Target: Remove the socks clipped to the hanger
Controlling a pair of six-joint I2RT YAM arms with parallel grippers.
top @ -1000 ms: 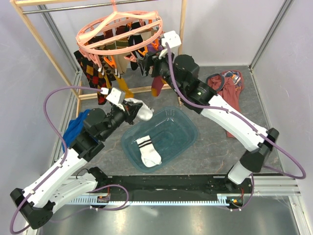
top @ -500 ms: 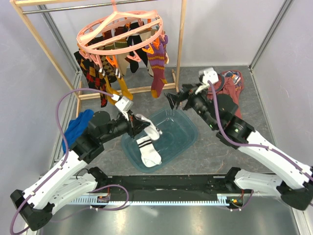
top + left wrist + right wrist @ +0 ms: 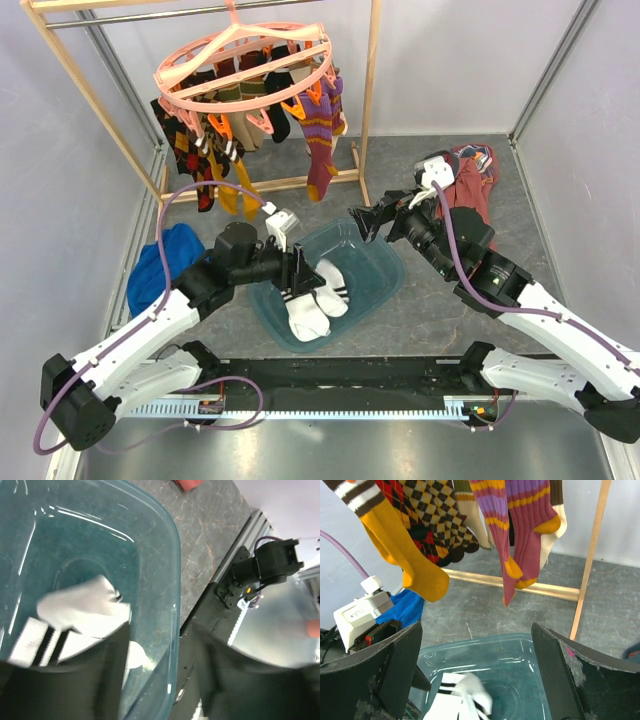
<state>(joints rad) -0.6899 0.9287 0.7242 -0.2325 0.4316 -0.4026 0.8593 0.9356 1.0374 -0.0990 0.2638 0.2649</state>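
The salmon-pink ring hanger (image 3: 245, 62) hangs from the rack's top bar. Several socks are clipped to it: black-red-yellow argyle (image 3: 183, 148), mustard (image 3: 238, 190) and purple striped (image 3: 322, 130). The right wrist view shows the mustard sock (image 3: 410, 555), the argyle sock (image 3: 432, 517) and the purple striped sock (image 3: 520, 530) hanging above. Two white socks with black stripes (image 3: 312, 300) lie loose in the teal basin (image 3: 385, 262). My left gripper (image 3: 305, 272) is open over them with nothing between its fingers (image 3: 112, 680). My right gripper (image 3: 365, 222) stands open at the basin's far rim, below the hanger.
The wooden rack frame (image 3: 370, 95) stands at the back, its base bar (image 3: 540, 586) on the floor. A blue cloth (image 3: 160, 270) lies left of the basin. A maroon garment (image 3: 470, 180) lies at the back right. Metal rails run along the near edge.
My left gripper carried a white striped sock over the basin and opened; the sock now lies beside the other one. My right gripper came away from the hanger, down toward the basin.
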